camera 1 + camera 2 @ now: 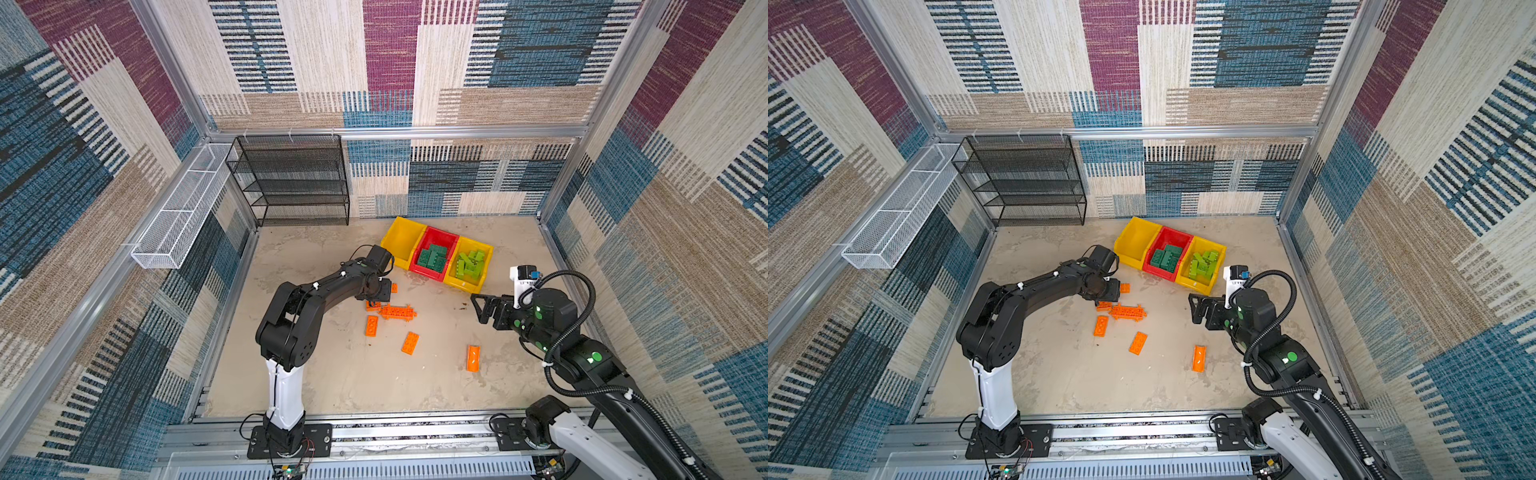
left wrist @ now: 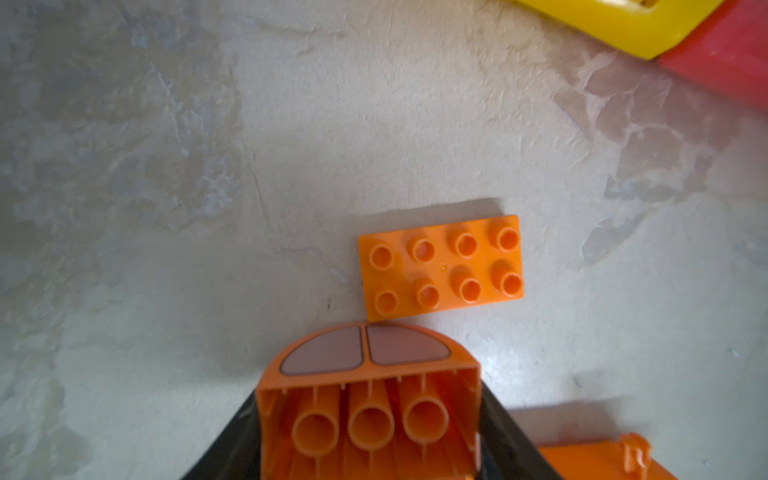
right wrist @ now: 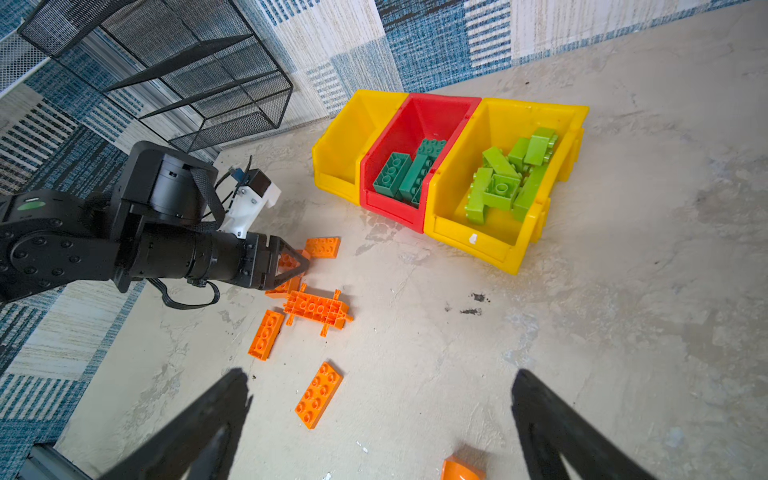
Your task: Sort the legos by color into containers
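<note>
Left wrist view: left jaws pinch a curved orange brick by its smooth sides, so it could slip when lifted; right jaws stand spread, empty.

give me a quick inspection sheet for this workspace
surface: mottled beige tabletop, few dark specks
job's things: dark green bricks in red bin, lime bricks in right-hand yellow bin, left-hand yellow bin empty, orange bricks loose on tabletop
clutter: nothing seen
grippers: left gripper jaws on a curved orange brick; right gripper open, empty
cables: ribbed hose looped over right arm
surroundings: black mesh rack, white wire basket, patterned walls
</note>
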Controlling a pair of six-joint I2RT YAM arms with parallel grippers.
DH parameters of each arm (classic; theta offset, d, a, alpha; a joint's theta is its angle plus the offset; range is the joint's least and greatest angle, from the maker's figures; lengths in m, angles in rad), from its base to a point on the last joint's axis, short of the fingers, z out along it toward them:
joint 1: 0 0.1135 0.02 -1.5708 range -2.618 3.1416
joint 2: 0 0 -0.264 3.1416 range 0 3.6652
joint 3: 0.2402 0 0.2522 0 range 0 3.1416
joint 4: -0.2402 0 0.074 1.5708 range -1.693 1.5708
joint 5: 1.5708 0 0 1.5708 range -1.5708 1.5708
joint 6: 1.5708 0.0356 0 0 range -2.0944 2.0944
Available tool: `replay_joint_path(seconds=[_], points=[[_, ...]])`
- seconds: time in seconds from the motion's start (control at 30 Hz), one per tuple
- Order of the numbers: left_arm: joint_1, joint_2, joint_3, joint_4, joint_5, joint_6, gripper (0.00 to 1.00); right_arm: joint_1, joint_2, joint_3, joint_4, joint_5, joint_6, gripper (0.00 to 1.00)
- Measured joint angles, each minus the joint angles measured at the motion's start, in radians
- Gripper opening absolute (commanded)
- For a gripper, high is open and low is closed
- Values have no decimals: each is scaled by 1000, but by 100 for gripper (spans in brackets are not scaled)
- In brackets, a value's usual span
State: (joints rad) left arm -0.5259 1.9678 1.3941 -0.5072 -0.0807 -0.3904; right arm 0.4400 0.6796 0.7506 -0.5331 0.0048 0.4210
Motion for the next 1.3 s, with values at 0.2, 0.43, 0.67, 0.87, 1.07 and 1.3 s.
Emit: replay_joint_path(seconds=[0.2,0.43,0.67,0.87,1.07,1.3], points=[[0,7,151,-60,-21,18,52,0,17,23,-2,7,-1,100],[2,195,546,-99,-24,80,55,-1,61,30,19,19,-4,100],[8,443,894,-108,-17,138,60,0,69,20,23,41,-4,100],[13,616,1139,-111,-10,154,83,0,74,21,22,76,-9,100],[23,648,1173,-109,5,156,93,0,89,31,20,94,-18,100],[3,382,788,-82,-20,139,93,0,83,13,40,92,-18,100]])
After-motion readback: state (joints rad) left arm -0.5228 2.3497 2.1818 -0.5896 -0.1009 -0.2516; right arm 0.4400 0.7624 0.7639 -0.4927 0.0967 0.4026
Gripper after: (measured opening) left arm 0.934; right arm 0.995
